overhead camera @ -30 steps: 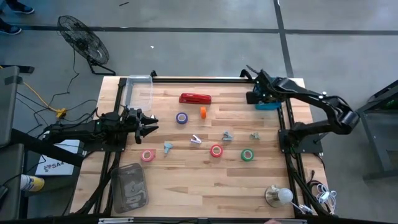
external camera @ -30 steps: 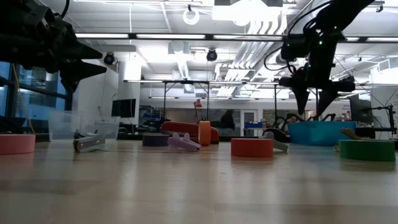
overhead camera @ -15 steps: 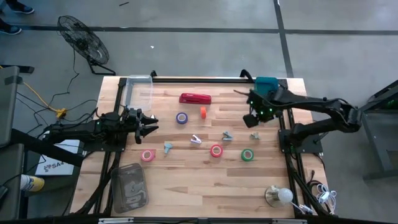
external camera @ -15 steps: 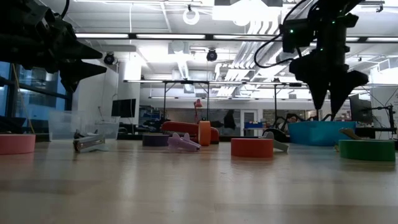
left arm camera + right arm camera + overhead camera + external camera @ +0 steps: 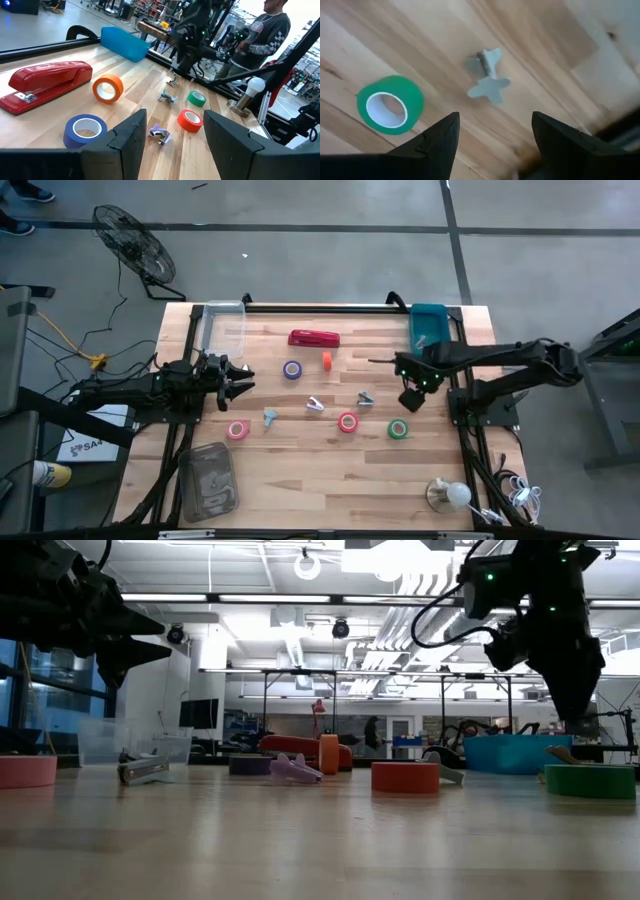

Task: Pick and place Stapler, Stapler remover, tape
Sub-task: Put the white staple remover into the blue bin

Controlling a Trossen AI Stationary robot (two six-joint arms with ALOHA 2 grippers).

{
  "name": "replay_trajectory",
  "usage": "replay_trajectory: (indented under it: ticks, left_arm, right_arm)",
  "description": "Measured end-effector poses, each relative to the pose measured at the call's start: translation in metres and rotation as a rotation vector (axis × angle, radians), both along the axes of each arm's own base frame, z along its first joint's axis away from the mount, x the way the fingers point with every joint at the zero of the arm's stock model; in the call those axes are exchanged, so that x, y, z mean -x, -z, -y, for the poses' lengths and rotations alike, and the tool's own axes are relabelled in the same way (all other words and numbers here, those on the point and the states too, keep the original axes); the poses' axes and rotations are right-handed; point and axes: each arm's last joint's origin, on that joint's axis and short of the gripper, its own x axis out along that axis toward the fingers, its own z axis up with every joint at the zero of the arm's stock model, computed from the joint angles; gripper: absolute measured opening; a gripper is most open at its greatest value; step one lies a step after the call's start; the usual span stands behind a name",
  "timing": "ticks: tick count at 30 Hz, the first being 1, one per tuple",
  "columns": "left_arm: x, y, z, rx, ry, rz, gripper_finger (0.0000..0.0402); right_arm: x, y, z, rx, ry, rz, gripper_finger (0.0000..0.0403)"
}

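Note:
The red stapler (image 5: pixel 314 338) lies flat at the far middle of the table. Tape rolls lie flat around the middle: purple-blue (image 5: pixel 292 370), pink (image 5: pixel 237 429), red (image 5: pixel 347 422) and green (image 5: pixel 398 428), with an orange one standing on its edge. Small pale staple removers lie between them (image 5: pixel 315 405), (image 5: pixel 366 398). My right gripper (image 5: pixel 411 396) points down, open, above another pale staple remover (image 5: pixel 487 80) beside the green roll (image 5: pixel 390 105), touching nothing. My left gripper (image 5: pixel 243 380) hovers level and open at the table's left, facing right across the table.
A blue bin (image 5: pixel 428 325) stands at the far right corner and a clear box (image 5: pixel 222 320) at the far left. Another clear container (image 5: pixel 207 480) sits near left, and a lamp bulb (image 5: pixel 448 495) near right. A person (image 5: pixel 270 35) stands beyond the table's right side.
My right gripper has swung from above the blue bin toward the table's near edge, rolling about its own axis. It now hangs over the staple remover by the green roll, its fingers pointing down and still open. Nothing on the table has moved.

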Motion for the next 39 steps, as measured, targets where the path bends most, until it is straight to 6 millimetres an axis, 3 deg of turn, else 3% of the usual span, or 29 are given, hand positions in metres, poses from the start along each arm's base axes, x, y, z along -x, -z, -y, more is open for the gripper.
replay_trajectory:
  ticks: [5, 13, 19, 29, 39]
  left_arm:
    - [0.0, 0.0, 0.0, 0.0, 0.0, 0.0, 0.0195]
    - [0.0, 0.0, 0.0, 0.0, 0.0, 0.0, 0.0195]
    - [0.0, 0.0, 0.0, 0.0, 0.0, 0.0, 0.0195]
    - [0.0, 0.0, 0.0, 0.0, 0.0, 0.0, 0.0195]
    - [0.0, 0.0, 0.0, 0.0, 0.0, 0.0, 0.0195]
  right_arm:
    - [0.0, 0.017, -0.009, 0.002, -0.041, 0.025, 0.0252]
    - [0.005, 0.04, -0.012, 0.02, -0.044, 0.052, 0.0305]
    - [0.002, 0.047, -0.011, 0.039, -0.042, 0.112, 0.0304]
    - [0.007, 0.055, -0.011, 0.056, -0.037, 0.1, 0.022]
    - [0.005, 0.055, -0.011, 0.033, -0.013, 0.113, 0.0094]
